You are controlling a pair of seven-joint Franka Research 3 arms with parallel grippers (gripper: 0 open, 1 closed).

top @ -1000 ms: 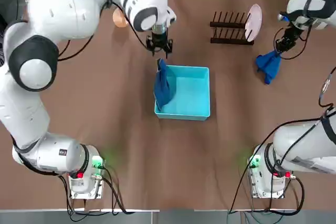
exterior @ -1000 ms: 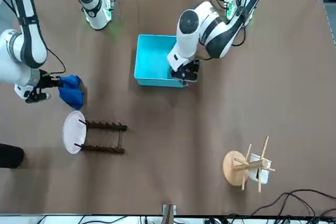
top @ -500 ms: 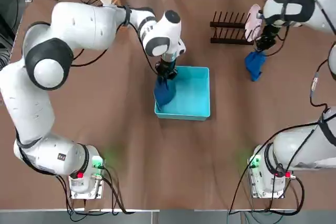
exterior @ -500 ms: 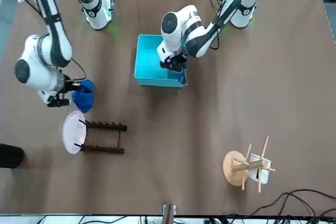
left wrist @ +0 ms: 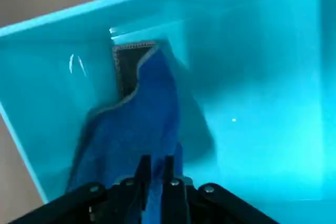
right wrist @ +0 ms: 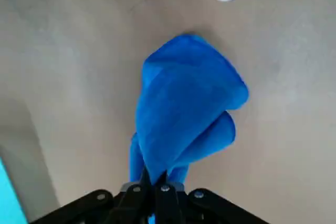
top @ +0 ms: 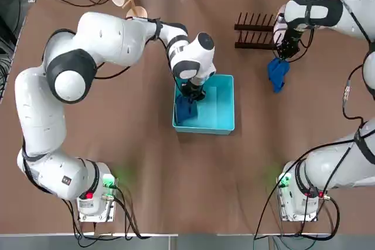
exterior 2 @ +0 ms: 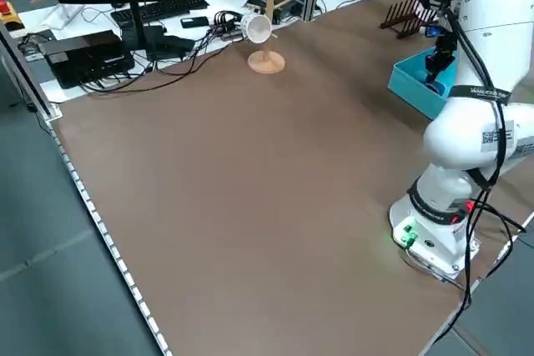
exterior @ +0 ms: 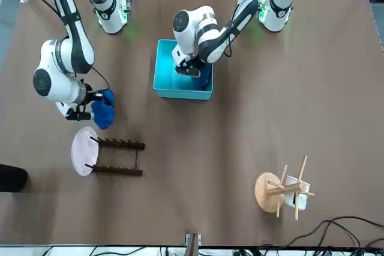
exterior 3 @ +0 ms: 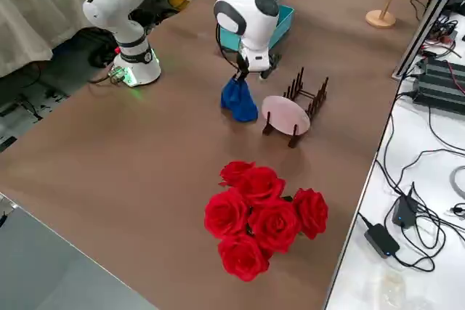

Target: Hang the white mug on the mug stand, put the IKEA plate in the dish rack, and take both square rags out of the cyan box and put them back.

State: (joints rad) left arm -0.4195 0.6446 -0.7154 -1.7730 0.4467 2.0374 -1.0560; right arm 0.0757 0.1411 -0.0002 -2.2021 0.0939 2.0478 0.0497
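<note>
The left gripper (left wrist: 155, 169) reaches into the cyan box (top: 224, 100) mid-bench, releasing one blue rag (left wrist: 137, 129) by the box's left wall. The right gripper (right wrist: 151, 180) pinches the other rag (right wrist: 181, 108) beside the dish rack (top: 253, 30), which holds the IKEA plate (exterior: 84, 151), near the bench's far right corner. The white mug (exterior: 296, 193) hangs on the mug stand (exterior: 271, 192).

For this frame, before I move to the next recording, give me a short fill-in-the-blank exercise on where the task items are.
1. The white mug hangs on the ____.
2. The IKEA plate stands at one end of the ____.
3. The left gripper releases one blue rag inside the ____.
4. The right gripper holds the other blue rag dangling above the table, between the cyan box and the ____.

Missing words: mug stand; dish rack; cyan box; dish rack
</note>
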